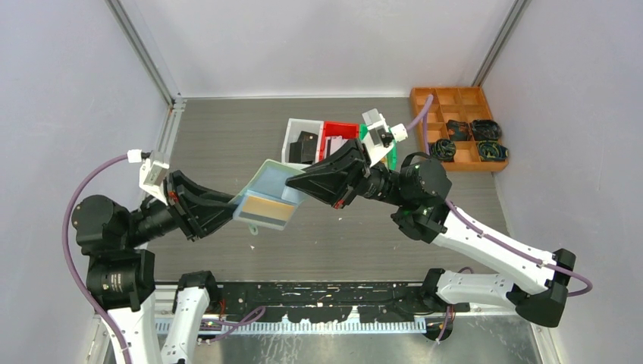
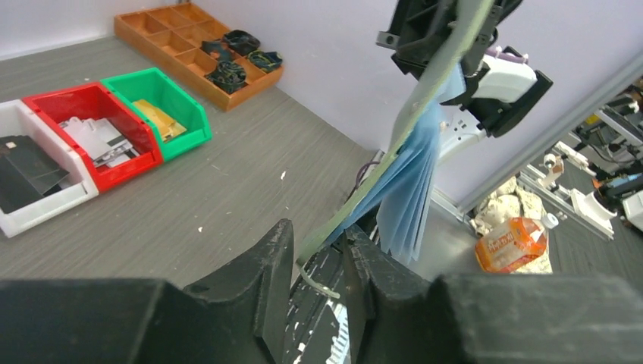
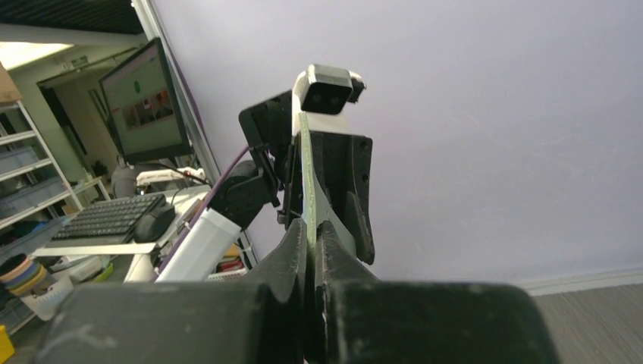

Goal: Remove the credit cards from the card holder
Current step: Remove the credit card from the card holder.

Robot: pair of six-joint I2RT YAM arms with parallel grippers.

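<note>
Pale mint-green folding card holder [image 1: 267, 199] is held open and tilted above mid-table, between both tools. Left tool [image 1: 230, 209] is part open around its left edge, right tool [image 1: 294, 180] is clamped on its right edge. Flat gold plastic card [image 1: 265, 208] is seated in the holder's near pocket.

Three plastic bins are set side by side behind the holder on the grey table [image 1: 227, 136]:
- white bin [image 2: 45, 211] at left, black cards [image 2: 26, 171] laid in it
- red bin [image 2: 125, 168] in the middle, silver-grey cards [image 2: 95, 140] laid in it
- green bin [image 2: 186, 140] at right, second gold card [image 2: 158, 117] laid in it

Orange wooden compartment tray [image 1: 447, 89] is placed at the far right corner. Black coiled cables [image 1: 485, 130] are lodged in its right-hand compartments.
</note>
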